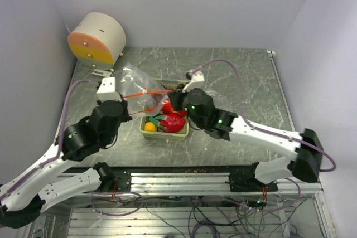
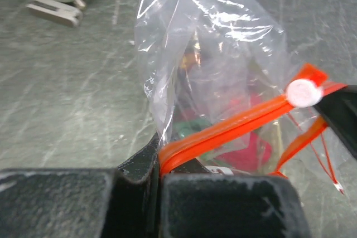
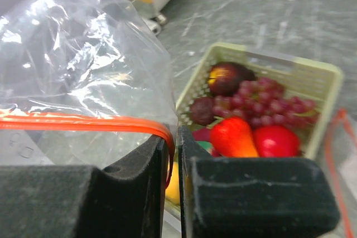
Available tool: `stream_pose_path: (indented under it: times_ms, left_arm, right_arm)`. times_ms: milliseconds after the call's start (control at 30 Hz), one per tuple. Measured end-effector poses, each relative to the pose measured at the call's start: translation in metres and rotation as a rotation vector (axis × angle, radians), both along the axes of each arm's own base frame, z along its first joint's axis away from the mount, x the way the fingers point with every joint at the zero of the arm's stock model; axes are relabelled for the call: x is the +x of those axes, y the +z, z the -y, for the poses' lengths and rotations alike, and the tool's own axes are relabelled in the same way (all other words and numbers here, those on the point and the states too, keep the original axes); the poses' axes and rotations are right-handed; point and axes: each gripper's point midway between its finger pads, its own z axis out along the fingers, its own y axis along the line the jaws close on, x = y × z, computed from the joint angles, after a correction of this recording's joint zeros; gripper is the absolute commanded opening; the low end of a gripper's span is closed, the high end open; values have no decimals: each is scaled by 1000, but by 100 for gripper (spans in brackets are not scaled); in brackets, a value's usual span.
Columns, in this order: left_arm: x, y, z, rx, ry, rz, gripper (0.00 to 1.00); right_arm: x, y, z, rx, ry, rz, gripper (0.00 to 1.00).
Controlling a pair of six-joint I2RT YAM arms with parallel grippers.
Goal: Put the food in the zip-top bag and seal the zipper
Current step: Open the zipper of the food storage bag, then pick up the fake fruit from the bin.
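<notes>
A clear zip-top bag [image 1: 134,79] with an orange zipper strip [image 1: 148,93] hangs stretched between my two grippers above the table. My left gripper [image 1: 125,100] is shut on the strip's left end [image 2: 167,160]. My right gripper [image 1: 174,96] is shut on its right end [image 3: 172,140]. A white slider [image 2: 301,92] sits on the strip near its middle. Below, the pale green tray [image 1: 184,132] holds the food: dragon fruit [image 1: 173,121], orange [image 1: 149,127], grape bunch [image 3: 262,101], dark round fruits [image 3: 228,77], a red-orange fruit [image 3: 234,137], red apple [image 3: 276,140]. Pink and green shapes show through the bag [image 2: 251,137].
A round cream and orange device [image 1: 96,38] stands at the back left corner. White walls close in the table on the left, back and right. The bag's other orange lip [image 3: 334,154] hangs loose beside the tray.
</notes>
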Motion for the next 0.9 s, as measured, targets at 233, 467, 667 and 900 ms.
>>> stream_pose_path:
  times_ms: [233, 467, 667, 900]
  left_arm:
    - [-15, 6, -51, 89, 145, -12, 7]
    - [-5, -41, -51, 263, 207, -104, 7]
    - [11, -88, -38, 388, 235, -181, 7]
    - [19, -114, -36, 414, 263, -207, 7]
  right_arm:
    - [7, -50, -104, 2, 278, -70, 11]
    - [7, -97, -129, -54, 368, -133, 39]
    - [-3, -94, -118, -76, 411, -116, 88]
    - [-21, -61, -63, -62, 358, -38, 100]
